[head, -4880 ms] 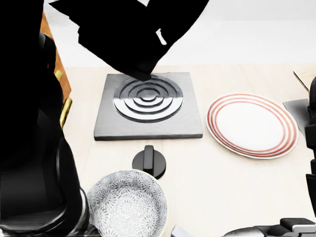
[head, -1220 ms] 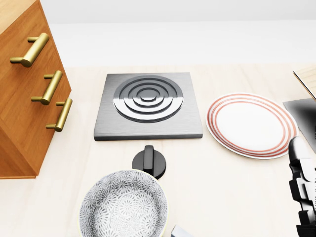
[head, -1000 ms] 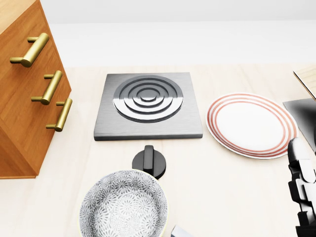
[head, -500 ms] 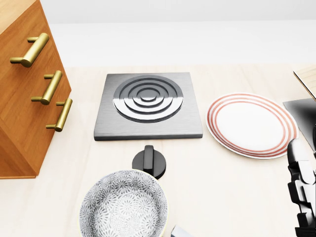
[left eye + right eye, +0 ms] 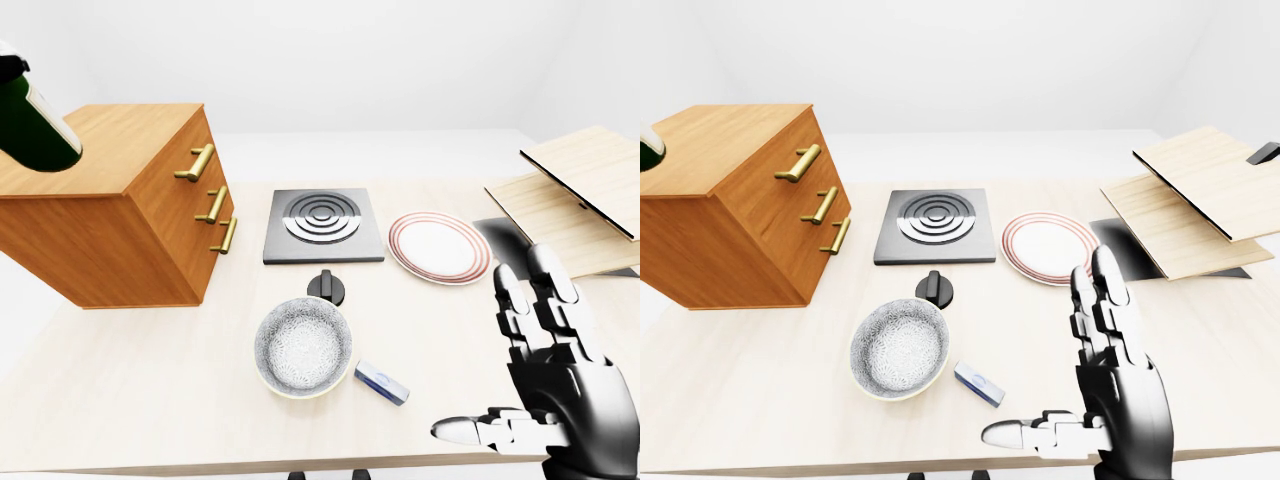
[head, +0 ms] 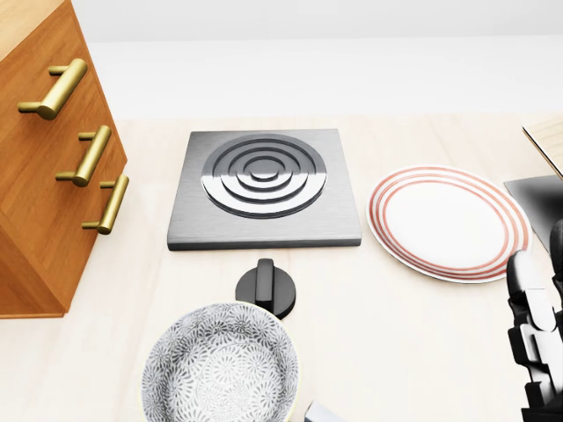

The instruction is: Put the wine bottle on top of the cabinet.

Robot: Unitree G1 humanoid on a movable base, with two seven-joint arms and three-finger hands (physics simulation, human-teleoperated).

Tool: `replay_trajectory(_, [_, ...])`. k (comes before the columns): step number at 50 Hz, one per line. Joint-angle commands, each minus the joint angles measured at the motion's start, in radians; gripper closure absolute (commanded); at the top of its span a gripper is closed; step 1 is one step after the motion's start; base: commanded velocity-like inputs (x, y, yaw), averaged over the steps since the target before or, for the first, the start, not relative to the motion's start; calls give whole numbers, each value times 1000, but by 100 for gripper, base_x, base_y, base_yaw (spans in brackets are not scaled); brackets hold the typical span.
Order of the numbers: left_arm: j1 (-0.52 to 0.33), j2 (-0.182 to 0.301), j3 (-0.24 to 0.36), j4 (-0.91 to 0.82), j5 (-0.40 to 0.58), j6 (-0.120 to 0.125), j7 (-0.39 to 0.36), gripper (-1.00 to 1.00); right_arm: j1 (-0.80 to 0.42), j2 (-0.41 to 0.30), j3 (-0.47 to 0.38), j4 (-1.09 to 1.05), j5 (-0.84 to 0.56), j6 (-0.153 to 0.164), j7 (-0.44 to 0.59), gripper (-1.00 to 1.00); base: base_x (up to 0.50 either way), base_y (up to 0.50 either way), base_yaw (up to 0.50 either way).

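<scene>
The dark green wine bottle (image 5: 36,128) shows at the top left edge of the left-eye view. It leans slightly, its base over the left part of the wooden cabinet's (image 5: 120,235) top; its neck is cut off by the edge. Only a sliver of the bottle (image 5: 648,150) appears in the right-eye view. A black fingertip of my left hand shows on it in the left-eye view. My right hand (image 5: 490,350) hovers open at the lower right above the table, fingers spread, thumb pointing left, holding nothing. In the head view, only part of it shows at the right edge.
On the light table (image 5: 150,390) lie a grey burner plate (image 5: 322,222), a black knob (image 5: 326,286), a red-rimmed plate (image 5: 438,248), a patterned bowl (image 5: 302,345) and a small blue-white block (image 5: 381,382). Wooden boards (image 5: 580,190) are stacked at the right.
The black arm that filled the left and top of the head view earlier is gone, and the cabinet drawers show. My right hand has sunk slightly at the right edge.
</scene>
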Motion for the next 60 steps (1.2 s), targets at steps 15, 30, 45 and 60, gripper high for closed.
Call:
replay_trajectory(15, [81,-51,83,70,-175,0,194,90,23,103,-73,13,2,0,115,-100,0,0,0])
replay_trajectory(30, [107,-98,112,93,-211,0,318,88,36,172,-128,24,16,0,194,-100,0,0,0])
replay_trajectory(45, [142,-138,98,104,-195,0,364,-23,15,220,-163,13,3,0,246,-100,0,0,0])
replay_trajectory(60, [150,-147,94,105,-177,0,370,-89,14,241,-190,13,13,0,272,-100,0,0,0])
